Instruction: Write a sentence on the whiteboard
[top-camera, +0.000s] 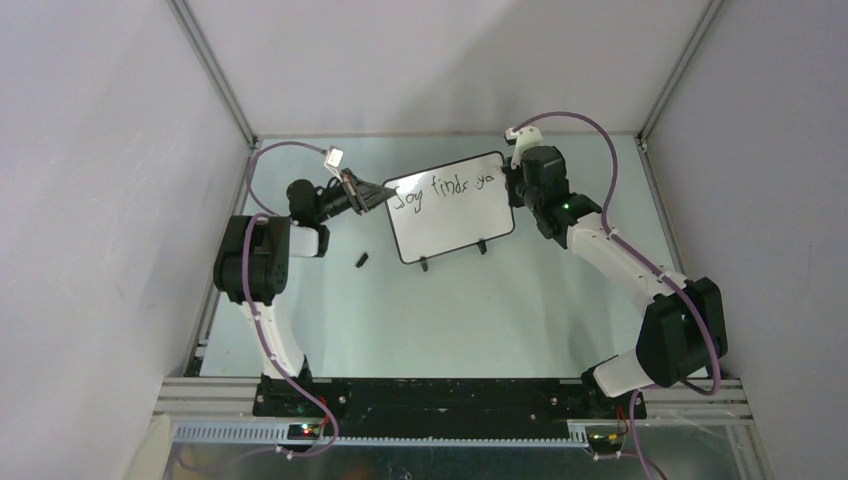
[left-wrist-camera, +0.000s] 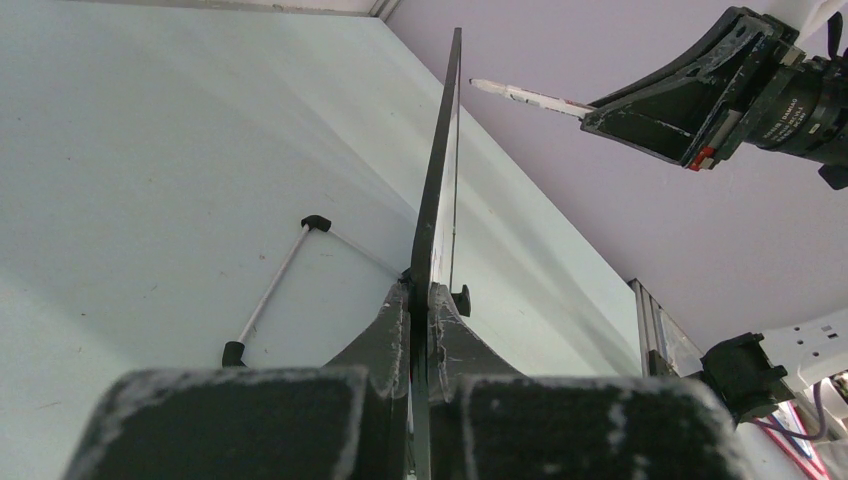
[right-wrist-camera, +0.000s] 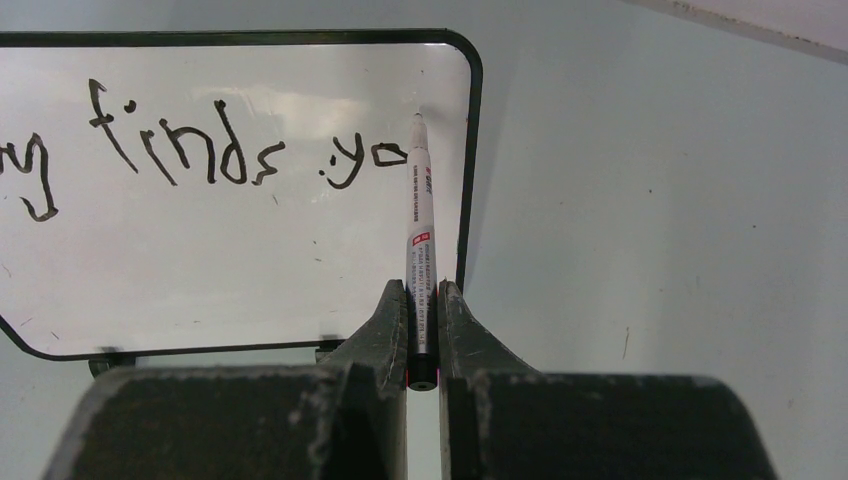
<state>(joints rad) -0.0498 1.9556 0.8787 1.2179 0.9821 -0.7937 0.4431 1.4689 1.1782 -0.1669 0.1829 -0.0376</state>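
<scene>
1. Standing on its feet at the far middle of the table (top-camera: 520, 320), the whiteboard (top-camera: 455, 225) is clamped at its left edge by the left gripper (top-camera: 383, 196)
2. A marker (right-wrist-camera: 421, 220) is pinched tight in the right gripper (right-wrist-camera: 423, 300), tip by "yo" of the sentence (right-wrist-camera: 200, 150)
3. The whiteboard is judged light, stiff and slick; the frame (right-wrist-camera: 472, 180) is the safest hold

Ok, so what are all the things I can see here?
whiteboard: one, white with a black frame, standing on the table
sentence: one line, black, "Joy finds yo", on the whiteboard
marker: one, white, tip by the whiteboard
small black piece: one, black, on the table left of the whiteboard
table: one, pale
left hand: one, black, shut on the whiteboard's edge
right hand: one, black, shut on the marker
</scene>
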